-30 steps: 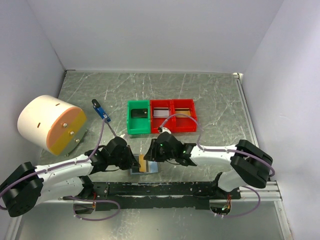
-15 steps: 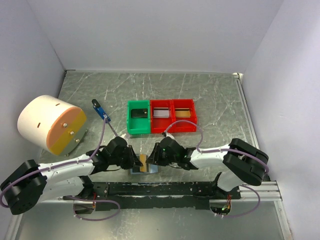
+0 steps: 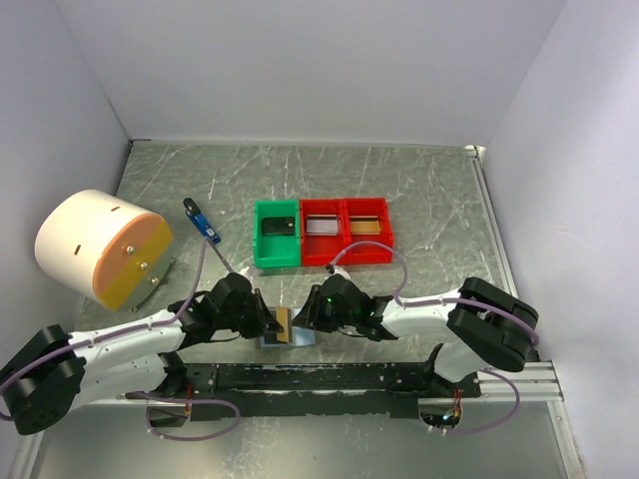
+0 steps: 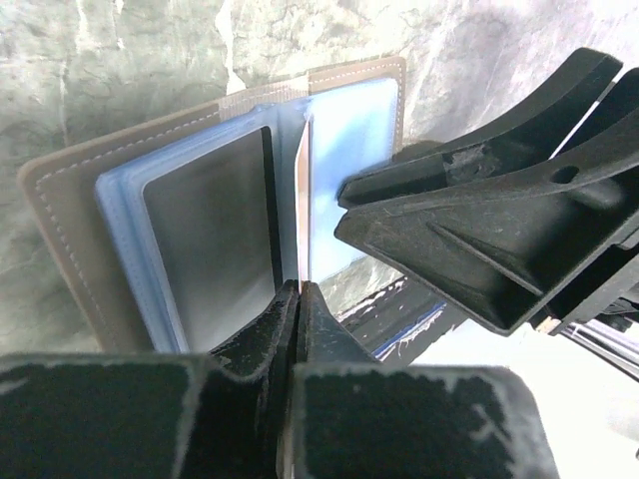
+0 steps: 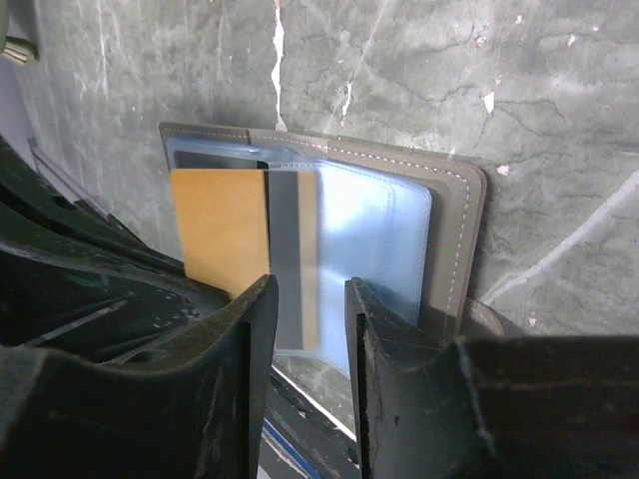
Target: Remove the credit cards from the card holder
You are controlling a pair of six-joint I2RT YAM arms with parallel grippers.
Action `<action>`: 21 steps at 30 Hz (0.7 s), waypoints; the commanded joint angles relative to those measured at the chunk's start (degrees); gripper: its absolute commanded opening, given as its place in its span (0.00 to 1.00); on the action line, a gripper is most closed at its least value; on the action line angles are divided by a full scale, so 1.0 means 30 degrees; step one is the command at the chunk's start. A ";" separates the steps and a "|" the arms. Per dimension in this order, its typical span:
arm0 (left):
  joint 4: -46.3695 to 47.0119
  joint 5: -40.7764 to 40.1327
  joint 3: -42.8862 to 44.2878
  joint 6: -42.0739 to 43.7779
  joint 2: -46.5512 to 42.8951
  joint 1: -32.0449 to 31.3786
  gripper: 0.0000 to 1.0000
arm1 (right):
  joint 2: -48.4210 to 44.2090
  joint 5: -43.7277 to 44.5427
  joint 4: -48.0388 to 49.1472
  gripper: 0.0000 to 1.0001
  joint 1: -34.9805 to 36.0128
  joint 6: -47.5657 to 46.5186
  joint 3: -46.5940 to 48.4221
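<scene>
The card holder (image 3: 300, 337) lies open on the table near the front edge, grey outside with pale blue inner panels (image 4: 359, 130). My left gripper (image 4: 299, 289) is shut on the edge of an orange card with a dark stripe (image 5: 225, 235). The card stands on edge over the holder's fold and shows as a thin line in the left wrist view (image 4: 303, 190). My right gripper (image 5: 310, 284) is open, its jaws just above the holder's right panel (image 5: 374, 230), close to the card. In the top view the left gripper (image 3: 272, 324) and the right gripper (image 3: 306, 321) flank the card (image 3: 284, 324).
A green tray (image 3: 277, 247) and two red trays (image 3: 321, 244) (image 3: 367, 242) stand behind the holder, each with something flat inside. A white and orange cylinder (image 3: 100, 247) is at the left. A blue-and-black gadget (image 3: 203, 224) lies near it. A black rail (image 3: 329, 377) runs along the front.
The right gripper has moved down to the holder's right panel. The left gripper keeps its hold on the orange card, which has shifted only slightly.
</scene>
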 commanded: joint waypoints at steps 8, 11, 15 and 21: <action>-0.7660 -0.3756 0.2792 0.1523 -0.3000 0.0100 0.07 | -0.1361 0.0689 -0.3903 0.36 -0.0016 -0.2100 0.1144; -0.8867 -0.4375 0.3421 0.1657 -0.3512 0.0086 0.07 | -0.1604 0.0359 -0.3986 0.36 0.0001 -0.2769 0.2031; -0.9941 -0.5090 0.3989 0.1615 -0.4274 0.0086 0.07 | -0.1303 -0.0449 -0.3079 0.36 0.0092 -0.3277 0.2760; -1.1052 -0.6134 0.4214 0.1280 -0.5647 0.0101 0.07 | 0.1320 -0.1486 -0.2122 0.34 0.0439 -0.3402 0.4217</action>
